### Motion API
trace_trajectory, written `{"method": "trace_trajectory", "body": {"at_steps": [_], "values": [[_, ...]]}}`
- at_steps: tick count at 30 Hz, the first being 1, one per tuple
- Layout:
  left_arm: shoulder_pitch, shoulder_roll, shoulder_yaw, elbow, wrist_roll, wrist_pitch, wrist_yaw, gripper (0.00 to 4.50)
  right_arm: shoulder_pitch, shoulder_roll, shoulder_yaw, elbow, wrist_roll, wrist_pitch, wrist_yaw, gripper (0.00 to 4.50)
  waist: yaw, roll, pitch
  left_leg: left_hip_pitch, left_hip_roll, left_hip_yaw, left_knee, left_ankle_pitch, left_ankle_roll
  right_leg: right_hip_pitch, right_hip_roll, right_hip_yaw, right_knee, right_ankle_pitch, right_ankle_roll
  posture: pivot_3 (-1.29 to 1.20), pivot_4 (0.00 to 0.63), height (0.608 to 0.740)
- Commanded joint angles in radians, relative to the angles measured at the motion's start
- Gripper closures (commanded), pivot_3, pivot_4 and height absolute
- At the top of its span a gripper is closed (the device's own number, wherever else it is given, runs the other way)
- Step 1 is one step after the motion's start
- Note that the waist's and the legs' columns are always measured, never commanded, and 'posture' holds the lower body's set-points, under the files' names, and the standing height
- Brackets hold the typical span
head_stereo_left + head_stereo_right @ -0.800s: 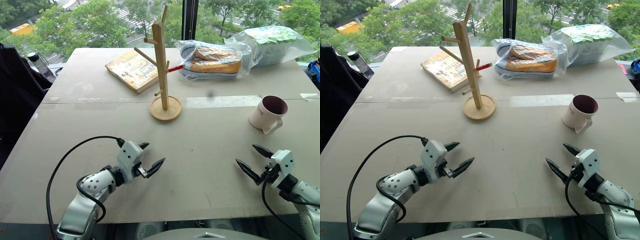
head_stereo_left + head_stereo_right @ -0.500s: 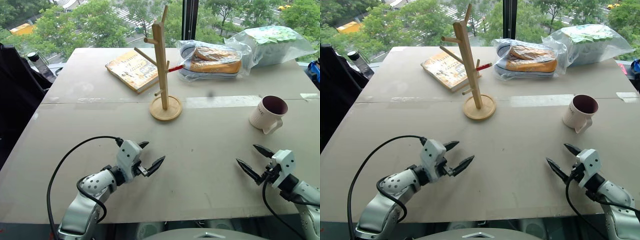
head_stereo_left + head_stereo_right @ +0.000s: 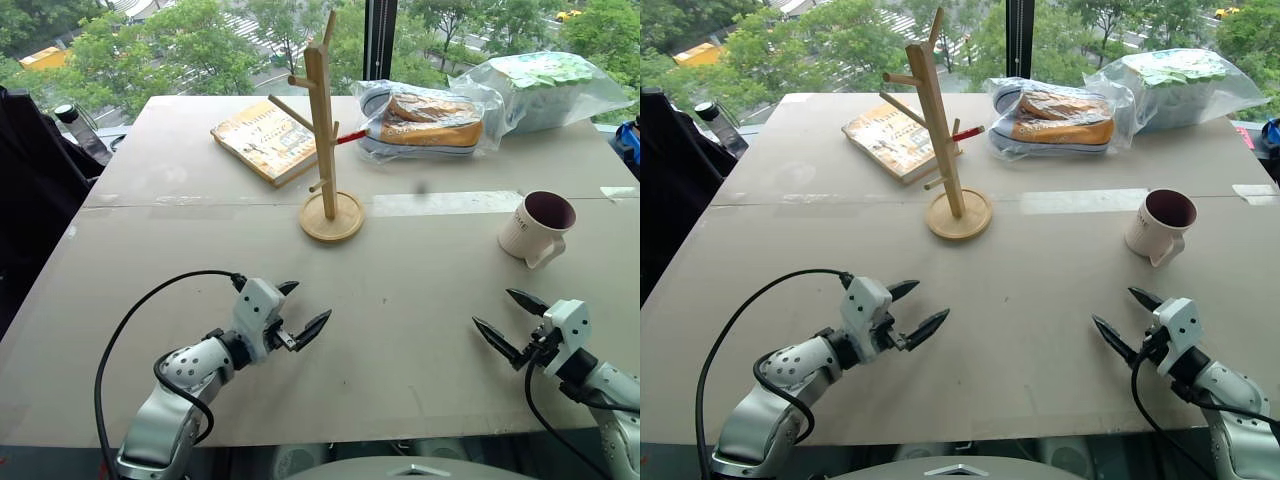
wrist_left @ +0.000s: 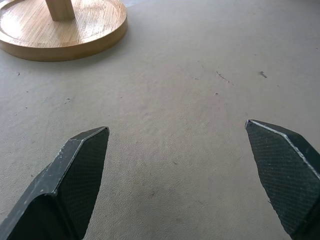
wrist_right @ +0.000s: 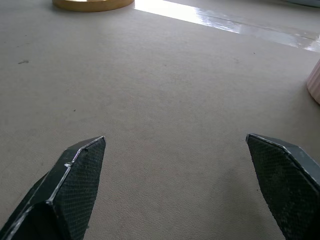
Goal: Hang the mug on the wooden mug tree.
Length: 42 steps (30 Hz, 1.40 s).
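Each arm is cased in silver-grey metal segments with rounded joint housings; the left one shows a row of small dark holes on its elbow shell. A thick black cable loops out from the left arm and runs to a white, boxy wrist block; a thinner black cable trails along the right forearm. The left hand (image 3: 300,313) and right hand (image 3: 505,320) each carry two black, tapering, pointed fingers (image 4: 75,175) whose inner faces have a fine cross-hatched texture and pale worn edges
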<state>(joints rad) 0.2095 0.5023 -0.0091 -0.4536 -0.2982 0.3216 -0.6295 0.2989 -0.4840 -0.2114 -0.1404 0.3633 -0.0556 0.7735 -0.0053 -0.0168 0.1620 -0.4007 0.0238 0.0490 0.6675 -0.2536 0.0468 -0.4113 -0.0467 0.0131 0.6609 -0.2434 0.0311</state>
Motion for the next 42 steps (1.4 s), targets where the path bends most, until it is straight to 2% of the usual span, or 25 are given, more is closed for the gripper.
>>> {"method": "trace_trajectory", "body": {"at_steps": [1,3,7,13,17,21,27,34,37,42], "values": [[-0.004,0.004,0.009,-0.029,-0.009,-0.008,-0.004,0.00,0.000,0.001,-0.018,-0.034,0.011,-0.015,-0.009,0.05,0.000,0.000,0.000,0.000,0.000,0.000,0.000,0.000,0.000,0.000,0.000,0.000,0.000,0.000,0.000,0.00,0.150,0.740],[-0.006,0.004,0.008,-0.028,-0.008,-0.009,-0.005,0.00,0.000,0.011,-0.024,-0.035,0.012,-0.012,-0.027,0.05,0.000,0.000,0.000,0.000,0.000,0.000,0.000,0.000,0.000,0.000,0.000,0.000,0.000,0.000,0.000,0.00,0.150,0.740],[-0.016,0.009,0.001,-0.025,-0.003,-0.018,-0.016,0.00,-0.018,0.063,-0.050,-0.054,0.007,0.030,-0.153,0.05,0.000,0.000,0.000,0.000,0.000,0.000,0.000,0.000,0.000,0.000,0.000,0.000,0.000,0.000,0.000,0.00,0.150,0.740],[-0.161,0.041,-0.009,-0.091,-0.090,0.073,-0.078,0.00,-0.068,0.192,-0.079,-0.094,-0.064,0.100,-0.436,0.05,0.002,0.000,0.000,-0.001,0.000,0.000,0.000,0.000,0.000,0.000,0.000,-0.001,0.000,0.000,0.000,0.00,0.150,0.740],[-0.218,0.062,-0.018,-0.117,-0.128,0.128,-0.101,0.00,-0.081,0.239,-0.078,-0.120,-0.109,0.144,-0.552,0.05,0.001,0.001,0.000,-0.001,0.000,0.000,0.000,0.000,0.000,-0.001,0.000,-0.001,0.000,0.000,0.000,0.00,0.150,0.740],[-0.325,0.097,-0.041,-0.159,-0.214,0.211,-0.165,0.00,-0.153,0.323,-0.092,-0.143,-0.170,0.179,-0.738,0.05,-0.003,0.001,0.001,-0.003,0.000,0.000,0.000,0.000,0.000,-0.002,0.001,-0.001,0.000,0.000,0.000,0.00,0.150,0.740],[-0.383,0.130,-0.024,-0.197,-0.317,0.260,-0.219,0.00,-0.218,0.341,-0.102,-0.100,-0.197,0.179,-0.798,0.05,-0.007,0.001,0.001,-0.002,-0.001,0.000,0.000,0.000,0.000,-0.002,0.002,0.000,0.000,0.000,0.000,0.00,0.150,0.740],[-0.379,0.153,-0.021,-0.210,-0.307,0.248,-0.212,0.00,-0.260,0.331,-0.106,-0.040,-0.183,0.176,-0.788,0.05,-0.008,0.001,0.001,-0.001,0.000,0.000,0.000,0.000,0.000,-0.001,0.008,0.002,0.000,0.000,0.000,0.00,0.150,0.740],[-0.378,0.134,-0.010,-0.210,-0.312,0.241,-0.186,0.00,-0.278,0.321,-0.106,-0.013,-0.180,0.171,-0.775,0.85,-0.008,0.001,0.001,-0.001,0.000,0.000,0.000,0.000,0.000,-0.001,0.008,0.002,0.000,0.000,0.000,0.00,0.150,0.740],[-0.384,0.125,-0.001,-0.195,-0.299,0.223,-0.170,0.00,-0.300,0.305,-0.111,0.018,-0.176,0.170,-0.765,3.28,-0.008,0.001,0.001,-0.001,0.000,0.000,0.000,0.000,0.000,-0.001,0.009,0.002,0.000,0.000,0.000,0.00,0.150,0.740]]}}
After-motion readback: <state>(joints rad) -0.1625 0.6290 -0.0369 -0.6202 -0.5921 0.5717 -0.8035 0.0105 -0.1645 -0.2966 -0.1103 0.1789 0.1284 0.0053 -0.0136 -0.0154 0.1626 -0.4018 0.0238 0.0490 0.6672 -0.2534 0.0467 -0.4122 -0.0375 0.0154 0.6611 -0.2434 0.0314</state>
